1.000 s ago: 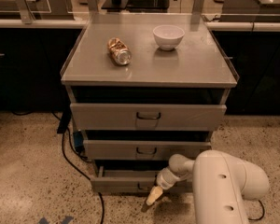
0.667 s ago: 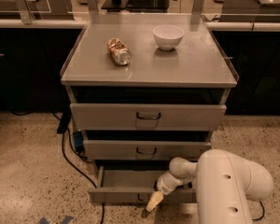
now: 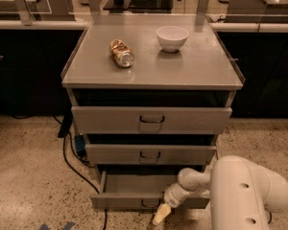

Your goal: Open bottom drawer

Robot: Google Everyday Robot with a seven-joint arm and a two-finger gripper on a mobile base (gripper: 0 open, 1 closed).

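The bottom drawer [image 3: 129,200] is the lowest of three grey drawers in the cabinet. It stands pulled out, and its plain grey tray [image 3: 134,183] shows inside. Its small dark loop handle [image 3: 149,204] sits at the middle of the front. My gripper [image 3: 162,214] hangs just right of and below that handle, at the drawer's front edge, with a cream-coloured tip pointing down towards the floor. My white arm [image 3: 245,190] fills the lower right.
The middle drawer [image 3: 150,153] and top drawer [image 3: 151,120] stand slightly pulled out above. A crushed can [image 3: 121,52] and a white bowl [image 3: 172,37] lie on the cabinet top. A black cable [image 3: 74,169] runs over the speckled floor at left.
The bottom drawer has come further out towards me, so more of its tray shows. My gripper has moved towards me with the drawer front.
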